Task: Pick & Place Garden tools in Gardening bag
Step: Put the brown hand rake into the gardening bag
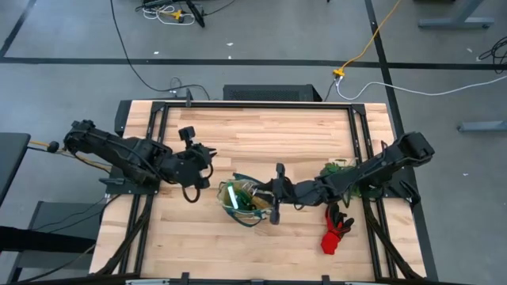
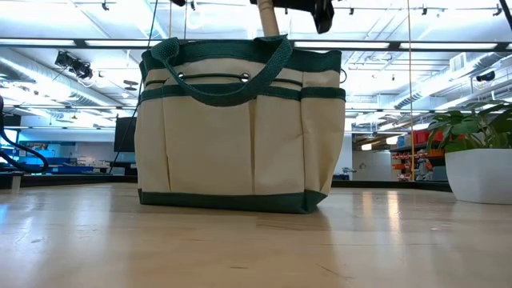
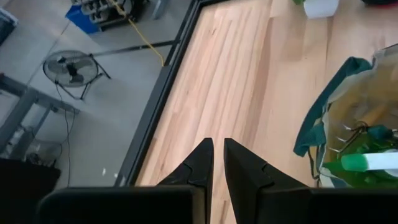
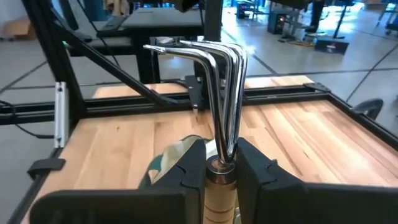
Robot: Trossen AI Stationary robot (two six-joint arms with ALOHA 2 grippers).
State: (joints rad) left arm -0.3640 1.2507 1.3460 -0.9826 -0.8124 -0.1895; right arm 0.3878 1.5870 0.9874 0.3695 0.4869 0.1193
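A potted plant (image 2: pixel 478 152) stands on the wooden table (image 1: pixel 309 134); a fan (image 3: pixel 73 70) sits on the floor.

1. A grey concrete floor (image 1: pixel 261 32) surrounds the wooden table (image 1: pixel 261 131), with black cables and a yellow cord (image 1: pixel 372 39) trailing across it.
2. A floor fan (image 3: pixel 73 68) stands beside the table's dark frame.
3. Rows of ceiling lights (image 2: pixel 400 44) brighten the open hall beyond.
4. A leafy plant in a white pot (image 2: pixel 478 172) sits at the table's edge.

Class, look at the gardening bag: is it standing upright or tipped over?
Upright. In the low view the bag stands flat on the table, mouth up, handles on top.
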